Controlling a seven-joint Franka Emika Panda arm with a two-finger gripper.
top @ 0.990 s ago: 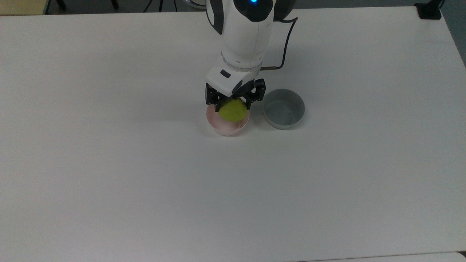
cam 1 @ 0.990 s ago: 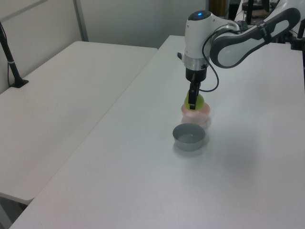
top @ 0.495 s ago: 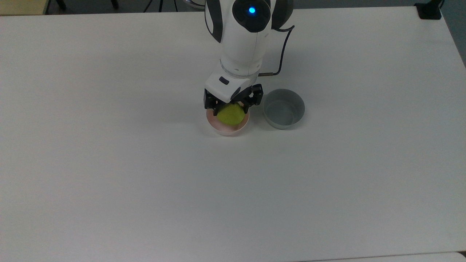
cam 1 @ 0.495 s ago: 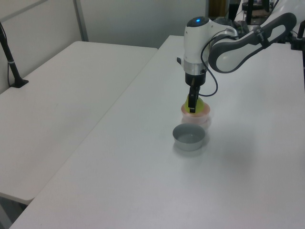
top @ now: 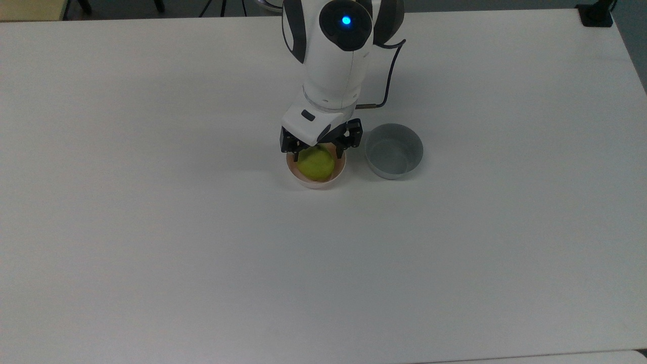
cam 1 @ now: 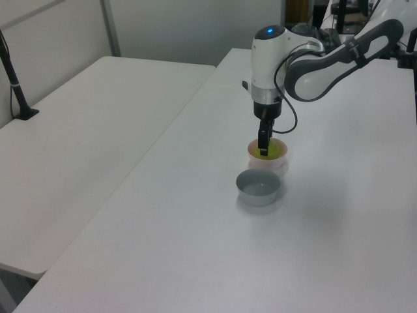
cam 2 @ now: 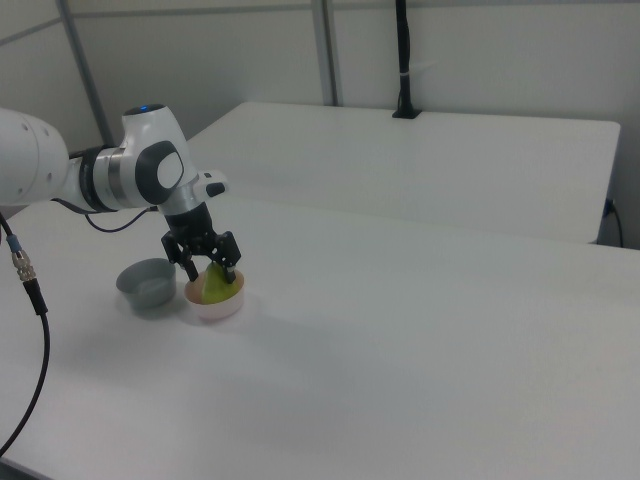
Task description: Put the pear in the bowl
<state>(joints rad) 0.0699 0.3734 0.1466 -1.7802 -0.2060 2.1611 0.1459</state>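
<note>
Yellow-green item: small rounded yellow-green pear (top: 315, 164), resting inside the bowl, its top standing above the rim.
Receiving vessel: small round pale pink plastic bowl (top: 306, 180), standing on the white counter (top: 151, 227).
Neighbour: grey straight-walled bowl (top: 394, 151), just beside the pink one on the top view's right, not touching it, nothing in it.
My end effector (top: 321, 145): directly above the pear, fingers spread to either side of the fruit with a gap showing in the right view; I judge it released, gripping nothing.
Step in hand: letting go and clearing away, as I read it.
Doing it well: I should rise straight up, fingers kept wide, until the tips are over the rim.
Why: the fingertips hang close to the pink rim; a sideways move could tip a light bowl or nudge it into the grey one.
Check: pear settled, not leaning on a finger.
Stem: not discernible.
</note>
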